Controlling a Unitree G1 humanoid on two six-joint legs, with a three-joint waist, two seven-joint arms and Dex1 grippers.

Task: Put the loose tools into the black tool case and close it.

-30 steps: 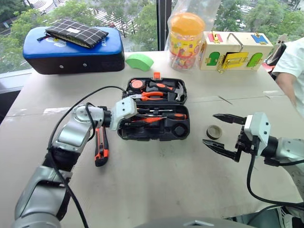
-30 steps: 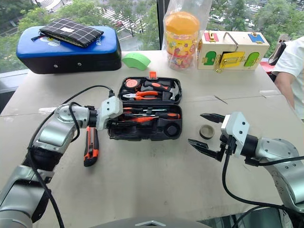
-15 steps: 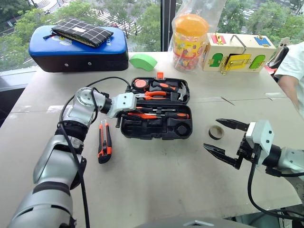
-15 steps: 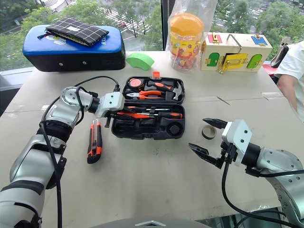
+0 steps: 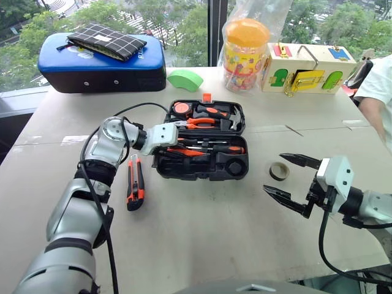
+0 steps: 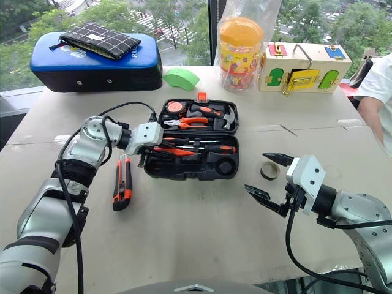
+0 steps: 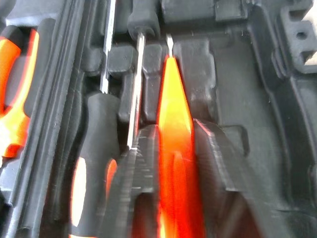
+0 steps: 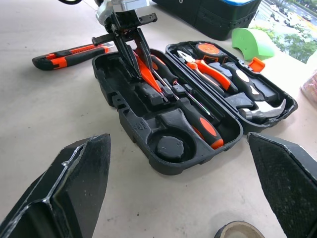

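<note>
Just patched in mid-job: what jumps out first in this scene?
The open black tool case at table centre, with the left gripper reaching into its tray, fingers astride a thin orange tool. A utility knife lies left of the case, a small tape roll right of it, near the open right gripper.

beige table (image 5: 202,226), open tool case (image 5: 202,160), utility knife (image 5: 135,182)

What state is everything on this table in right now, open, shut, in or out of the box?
Tool case: open, lid back flat.
Thin orange tool: in a case slot, between the left gripper's fingers.
Utility knife: lying on the table, outside the case.
Tape roll: on the table, outside the case.
Left gripper: partly open around the orange tool.
Right gripper: open, empty.
Blue case: shut.
</note>
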